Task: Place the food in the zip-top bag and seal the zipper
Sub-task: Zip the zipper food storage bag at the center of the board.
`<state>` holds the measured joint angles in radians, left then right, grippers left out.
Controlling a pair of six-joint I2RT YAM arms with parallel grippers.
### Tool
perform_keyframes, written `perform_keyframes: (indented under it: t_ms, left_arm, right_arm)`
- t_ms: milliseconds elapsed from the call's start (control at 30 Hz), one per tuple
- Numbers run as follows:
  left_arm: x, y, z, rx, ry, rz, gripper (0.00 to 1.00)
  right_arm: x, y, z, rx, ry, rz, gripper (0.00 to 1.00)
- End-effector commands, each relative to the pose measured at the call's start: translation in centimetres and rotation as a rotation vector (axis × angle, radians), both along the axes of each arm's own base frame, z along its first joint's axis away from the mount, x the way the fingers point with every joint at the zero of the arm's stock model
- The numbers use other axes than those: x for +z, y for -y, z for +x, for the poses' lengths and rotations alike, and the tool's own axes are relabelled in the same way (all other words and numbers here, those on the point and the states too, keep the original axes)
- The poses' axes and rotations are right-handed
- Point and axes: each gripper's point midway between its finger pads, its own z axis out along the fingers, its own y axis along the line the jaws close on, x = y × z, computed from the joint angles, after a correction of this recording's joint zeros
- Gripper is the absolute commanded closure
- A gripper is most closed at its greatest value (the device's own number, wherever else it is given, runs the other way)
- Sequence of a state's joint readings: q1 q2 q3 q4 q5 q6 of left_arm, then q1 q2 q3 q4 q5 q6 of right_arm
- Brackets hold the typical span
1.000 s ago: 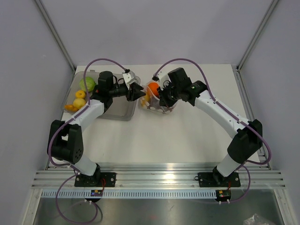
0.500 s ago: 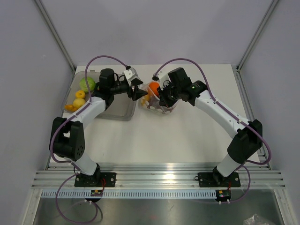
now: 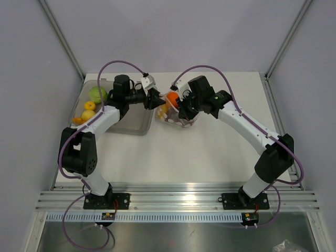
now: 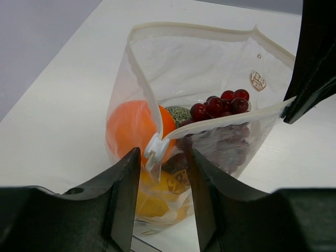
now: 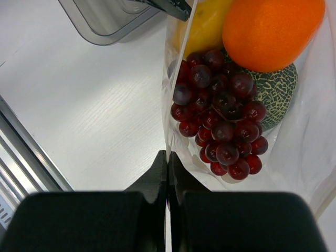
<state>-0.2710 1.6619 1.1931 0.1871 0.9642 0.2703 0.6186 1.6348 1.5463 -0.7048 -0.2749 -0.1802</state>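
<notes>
Black right fingers are closed on the clear film of the zip-top bag at its mouth edge, and they hold one end of the zipper up. The left fingers stand partly apart at the other end of the zipper. The white slider is between them, nearer to one finger, with a gap to the other. The mouth of the bag is open. Inside lie an orange, dark red grapes, a green patterned piece and a yellow piece. The bag stands on the white bench near the middle of the far edge. Just beside it, toward the far-left corner, is a grey tray with a green piece and yellow pieces.
</notes>
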Motion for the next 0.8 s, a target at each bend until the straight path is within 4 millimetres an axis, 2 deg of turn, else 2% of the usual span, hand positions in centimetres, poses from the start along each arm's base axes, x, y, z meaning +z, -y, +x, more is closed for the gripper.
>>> perform_keyframes:
  t_ms: [0,33,67,133,167,233,300,333,400,433,467,533,633,767]
  left_arm:
    - [2.3,0.6,-0.5,-0.063,0.075,-0.032,0.57]
    - [2.3,0.6,-0.5,-0.061,0.074,-0.033,0.57]
    - [2.3,0.6,-0.5,-0.060,0.076,-0.032,0.66]
    - [2.4,0.5,-0.5,-0.059,0.074,-0.030,0.75]
    - [2.2,0.4,-0.6,-0.061,0.069,-0.026,0.88]
    - [2.5,0.4,-0.7,-0.067,0.068,-0.030,1.00]
    - [2.6,0.2,-0.8,-0.063,0.057,-0.035,1.00]
    - [2.9,0.1,-0.9,-0.067,0.056,-0.037,1.00]
    - [2.9,0.0,-1.2,-0.079,0.048,-0.035,1.00]
    - [3.1,-0.1,-1.4,-0.080,0.050,-0.035,1.00]
    - [3.2,-0.3,-1.4,-0.081,0.056,-0.033,1.00]
    - [3.5,-0.5,-1.7,-0.084,0.064,-0.037,1.00]
    - [4.2,-0.9,-2.0,-0.089,0.067,-0.053,1.00]
    - [4.5,-1.5,-2.1,-0.098,0.039,-0.070,1.00]
  right_arm:
    - [2.1,-0.5,0.5,0.020,0.046,0.038,1.00]
    - [2.2,-0.4,0.5,0.019,0.046,0.040,1.00]
    - [2.2,-0.4,0.6,0.017,0.047,0.040,1.00]
    - [2.4,-0.5,0.5,0.018,0.050,0.045,1.00]
    - [2.5,-0.5,0.5,0.018,0.051,0.045,1.00]
    - [2.7,-0.4,0.3,0.021,0.048,0.043,1.00]
    - [3.3,-0.3,0.3,0.021,0.055,0.044,0.92]
    - [3.7,-0.2,0.4,0.016,0.067,0.045,0.83]
    - [4.8,-0.3,0.7,0.028,0.104,0.051,0.50]
    - [5.1,-0.5,0.6,0.049,0.110,0.054,0.47]
    - [6.2,-0.8,0.9,0.061,0.135,0.067,0.46]
    - [6.5,-1.2,1.3,0.105,0.159,0.059,0.47]
    - [8.2,-2.4,2.4,0.167,0.239,0.081,0.50]
    - [9.0,-4.1,3.2,0.272,0.289,0.102,0.50]
